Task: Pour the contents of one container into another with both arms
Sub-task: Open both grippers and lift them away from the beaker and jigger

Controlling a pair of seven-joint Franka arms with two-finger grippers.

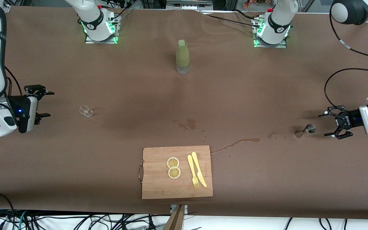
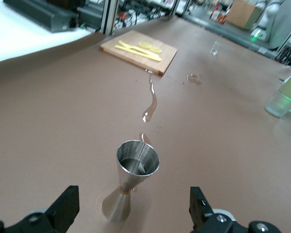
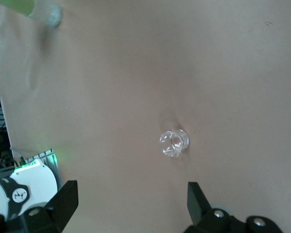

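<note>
Facing the steel jigger [image 1: 309, 128] with fingers spread wide, the left gripper [image 1: 336, 125] hangs low at its end of the bench [image 1: 267, 80]; the right gripper [image 1: 40, 103], equally wide, faces the small clear glass [image 1: 86, 111]. Spilled liquid [image 1: 235, 144] already streaks the bench — a wet, narrow-waisted jigger could slip or tip on closing.

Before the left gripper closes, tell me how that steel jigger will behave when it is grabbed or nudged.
The jigger stands upright on a narrow waist and small foot, so a sideways nudge would probably tip it. Its polished metal looks slick, and spilled liquid lies on the table nearby, so it may slip. It seems rigid, unlikely to deform. The open left gripper sits beside it.
</note>
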